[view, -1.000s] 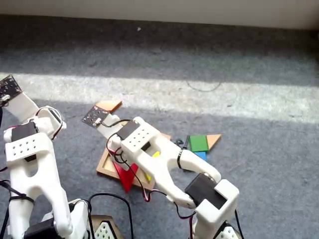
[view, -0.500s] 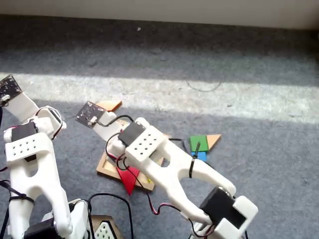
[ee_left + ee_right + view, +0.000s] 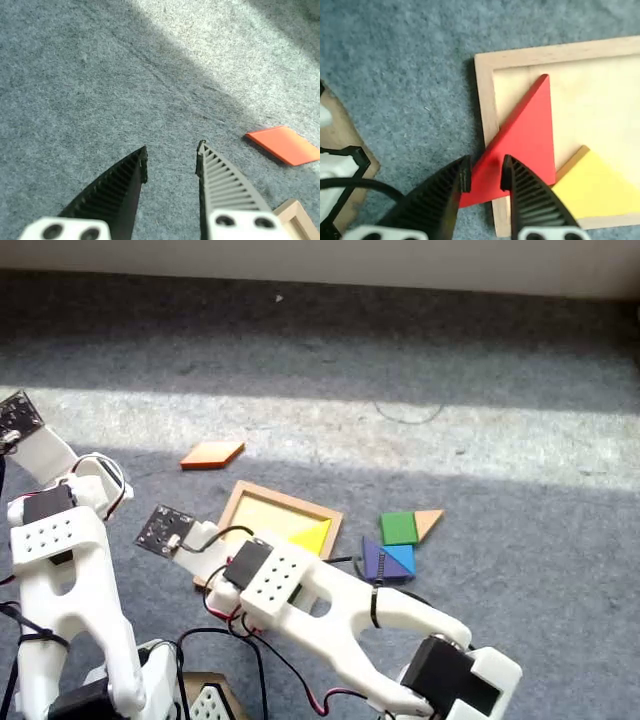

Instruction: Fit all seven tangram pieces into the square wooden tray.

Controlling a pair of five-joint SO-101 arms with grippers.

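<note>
The square wooden tray [image 3: 244, 496] lies on the grey carpet, with a yellow triangle [image 3: 306, 534] along its right side. In the right wrist view a red triangle [image 3: 530, 135] lies partly in the tray [image 3: 485, 105] and juts out over its rim, touching the yellow triangle [image 3: 590, 187]. My right gripper [image 3: 485, 175] is shut on the red triangle's outer corner. My right arm [image 3: 300, 590] covers the tray's near left part. My left gripper [image 3: 171, 160] hangs open over bare carpet, short of the orange parallelogram [image 3: 285, 144].
The orange parallelogram [image 3: 212, 454] lies beyond the tray's far left corner. Right of the tray sit a green square [image 3: 399, 528], a small orange triangle [image 3: 430, 520], a blue triangle [image 3: 404, 558] and a purple triangle [image 3: 377, 563]. A brown base board [image 3: 340, 165] lies near my right gripper.
My right arm has pulled back toward the near left, uncovering the tray's far part and the yellow triangle; the red triangle is now hidden under it in the high view. The left arm has kept still.
</note>
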